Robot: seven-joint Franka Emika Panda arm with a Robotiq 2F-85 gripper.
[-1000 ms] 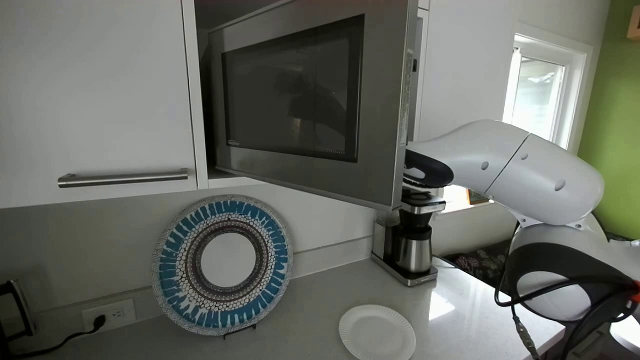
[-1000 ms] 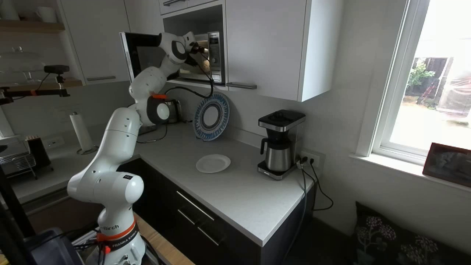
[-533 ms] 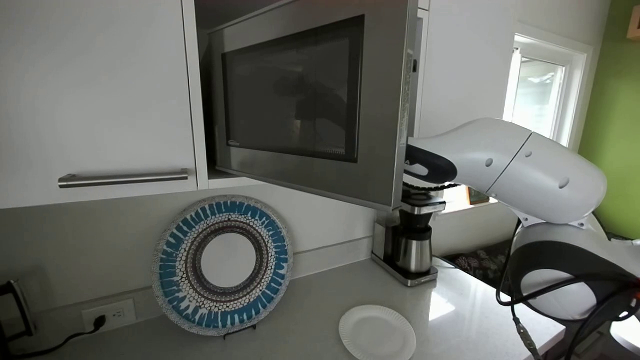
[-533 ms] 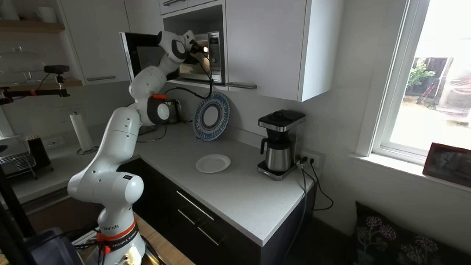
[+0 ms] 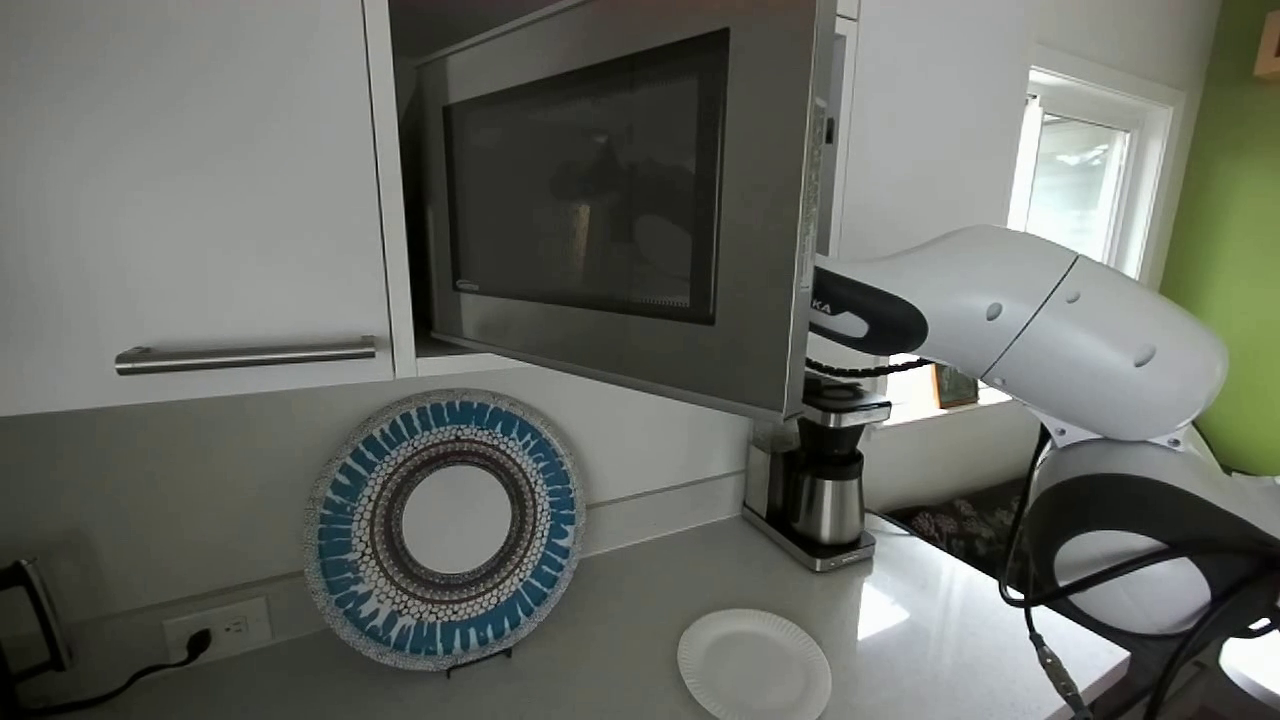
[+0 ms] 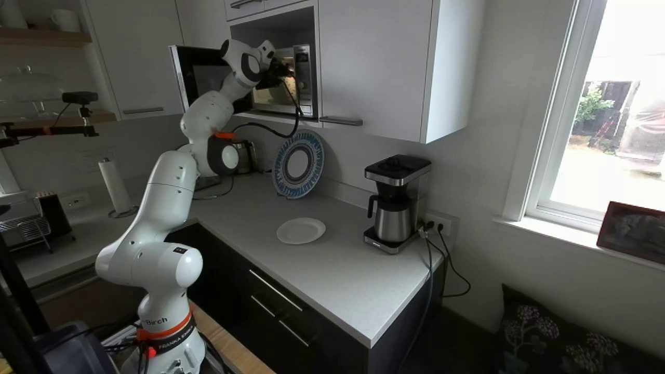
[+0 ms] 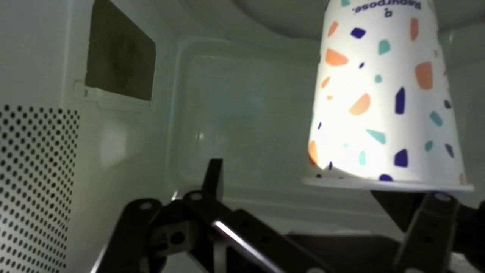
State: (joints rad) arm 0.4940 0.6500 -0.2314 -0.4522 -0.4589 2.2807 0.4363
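White paper, speckled with orange, teal and navy chips, forms one tapered cup (image 7: 382, 94) inside the steel microwave (image 6: 303, 62), its door (image 5: 620, 200) swung out. Black and jointed, the gripper (image 7: 299, 178) is spread wide beside the cup's rim, one finger (image 7: 214, 178) clear of it, the other partly hidden by it; whether that one touches, I cannot tell. Below, on smooth pale counter (image 6: 332, 280): one fluted plate (image 5: 755, 665) near, one blue-ringed disc (image 5: 350, 480) farther, one steel coffee maker (image 6: 393, 223) right. White cabinets (image 6: 374, 62) hang above.

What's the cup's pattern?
The cup is white with orange, teal and navy flecks, clearest in the wrist view.
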